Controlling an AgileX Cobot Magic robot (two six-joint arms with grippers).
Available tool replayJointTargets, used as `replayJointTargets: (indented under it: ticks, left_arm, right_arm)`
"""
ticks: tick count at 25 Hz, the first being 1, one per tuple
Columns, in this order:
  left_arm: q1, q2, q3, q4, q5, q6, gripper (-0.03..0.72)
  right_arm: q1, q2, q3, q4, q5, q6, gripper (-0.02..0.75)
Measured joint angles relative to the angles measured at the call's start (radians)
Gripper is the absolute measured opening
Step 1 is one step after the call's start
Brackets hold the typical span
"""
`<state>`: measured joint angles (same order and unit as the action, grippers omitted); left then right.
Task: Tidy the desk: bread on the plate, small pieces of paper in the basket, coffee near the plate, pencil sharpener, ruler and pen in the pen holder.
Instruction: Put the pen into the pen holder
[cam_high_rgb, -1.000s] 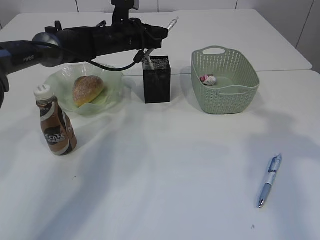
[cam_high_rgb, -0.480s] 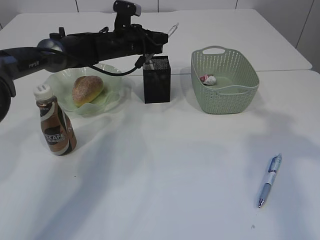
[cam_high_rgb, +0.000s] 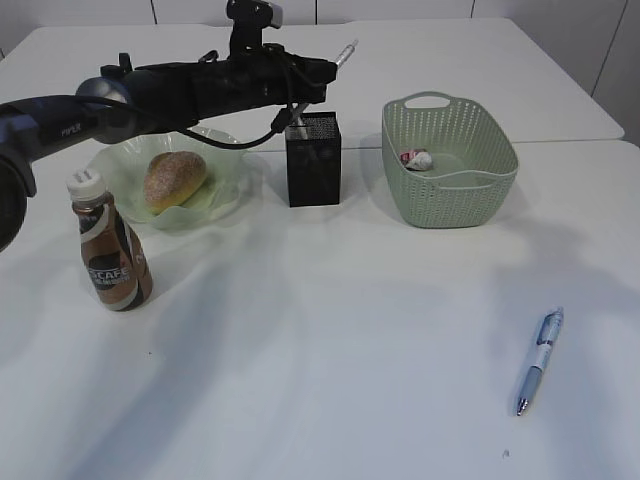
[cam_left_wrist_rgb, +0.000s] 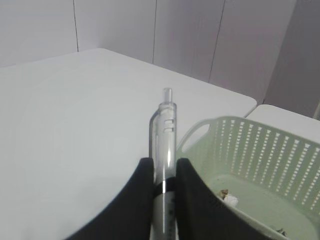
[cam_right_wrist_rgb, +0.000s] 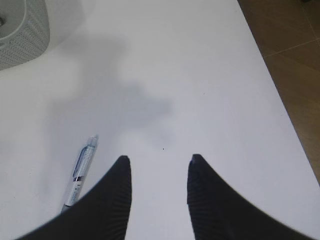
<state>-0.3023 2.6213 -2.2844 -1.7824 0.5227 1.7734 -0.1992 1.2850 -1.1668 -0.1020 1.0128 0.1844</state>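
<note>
While a clear pen (cam_left_wrist_rgb: 164, 150) is clamped in the left claw (cam_left_wrist_rgb: 164, 185) above the pen holder (cam_high_rgb: 313, 158), the right claw (cam_right_wrist_rgb: 157, 175) is held released, a blue pen (cam_right_wrist_rgb: 80, 172) at its nine o'clock.

L arm stretched horizontally across the rear of the scene, wrist cam on top. L gripper (cam_left_wrist_rgb: 164, 175) pinched tight on a clear pen (cam_left_wrist_rgb: 164, 135), barrel poking out fwd past the fingertips. R gripper (cam_right_wrist_rgb: 157, 165) hangs w/ jaws apart, holding nothing.

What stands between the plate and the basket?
In the exterior view, the black pen holder stands between the plate and the basket, apart from both.
</note>
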Motion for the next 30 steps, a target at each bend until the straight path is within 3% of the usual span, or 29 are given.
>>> replayJointTargets:
  ticks: [30]
  left_arm:
    - [0.014, 0.001, -0.004, 0.0, 0.125, -0.016, 0.058]
  right_arm:
    - [0.0, 0.0, 0.0, 0.028, -0.017, -0.018, 0.312]
